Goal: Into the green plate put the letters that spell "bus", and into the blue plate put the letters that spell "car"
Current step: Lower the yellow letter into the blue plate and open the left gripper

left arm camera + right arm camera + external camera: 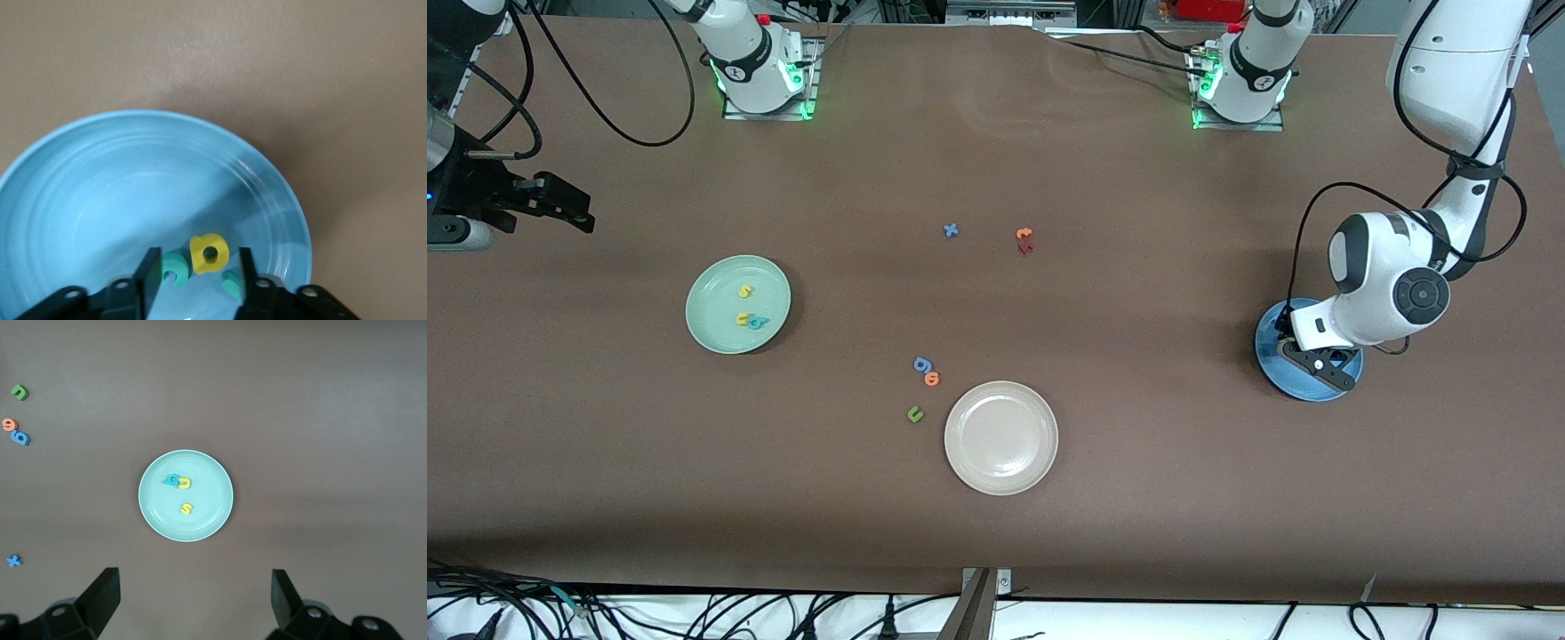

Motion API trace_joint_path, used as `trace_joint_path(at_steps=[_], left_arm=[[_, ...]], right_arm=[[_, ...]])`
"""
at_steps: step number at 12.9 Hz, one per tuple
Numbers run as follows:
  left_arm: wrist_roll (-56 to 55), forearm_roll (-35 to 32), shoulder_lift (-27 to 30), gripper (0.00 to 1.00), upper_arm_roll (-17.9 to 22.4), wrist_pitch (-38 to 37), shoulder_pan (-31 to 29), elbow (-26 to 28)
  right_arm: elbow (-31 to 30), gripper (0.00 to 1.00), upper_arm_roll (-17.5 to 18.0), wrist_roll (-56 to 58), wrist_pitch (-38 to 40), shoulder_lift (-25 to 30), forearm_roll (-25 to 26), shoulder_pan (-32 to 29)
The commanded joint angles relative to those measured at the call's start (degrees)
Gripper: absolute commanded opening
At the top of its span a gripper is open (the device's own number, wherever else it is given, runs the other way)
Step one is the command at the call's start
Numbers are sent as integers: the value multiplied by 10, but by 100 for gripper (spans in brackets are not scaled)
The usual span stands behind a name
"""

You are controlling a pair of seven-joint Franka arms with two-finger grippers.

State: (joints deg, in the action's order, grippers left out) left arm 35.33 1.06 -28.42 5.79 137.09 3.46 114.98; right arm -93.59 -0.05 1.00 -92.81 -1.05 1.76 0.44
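The blue plate [1264, 345] lies at the left arm's end of the table. My left gripper [1296, 354] hangs low over it, open. In the left wrist view the yellow "a" [209, 253] lies on the blue plate [100, 200] between the fingers, touching neither. The teal "c" [175, 269] and teal "r" [231, 283] lie beside it. The green plate [711, 333] holds the yellow "s" [744, 291], the yellow "u" [743, 319] and the teal "b" [758, 322]. My right gripper [585, 212] waits open, high over the right arm's end of the table.
A beige-white plate [1000, 437] sits mid-table near the front camera. Beside it lie a blue "g" [921, 364], an orange "e" [932, 380] and a green "u" [914, 413]. Closer to the bases lie a blue "x" [951, 230] and orange and dark red letters [1024, 240].
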Motion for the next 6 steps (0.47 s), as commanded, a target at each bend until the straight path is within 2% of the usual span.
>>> trace_joint_path(at_steps=[1, 4, 6], left_arm=[[18, 19, 11, 100, -1, -2, 2, -14], [15, 20, 44, 100, -3, -18, 0, -31], [13, 20, 60, 100, -3, -106, -2, -84]], right_arm=[[12, 100, -3, 2, 13, -3, -11, 1], [12, 100, -3, 2, 16, -3, -11, 1], [12, 100, -3, 2, 17, -3, -11, 1]])
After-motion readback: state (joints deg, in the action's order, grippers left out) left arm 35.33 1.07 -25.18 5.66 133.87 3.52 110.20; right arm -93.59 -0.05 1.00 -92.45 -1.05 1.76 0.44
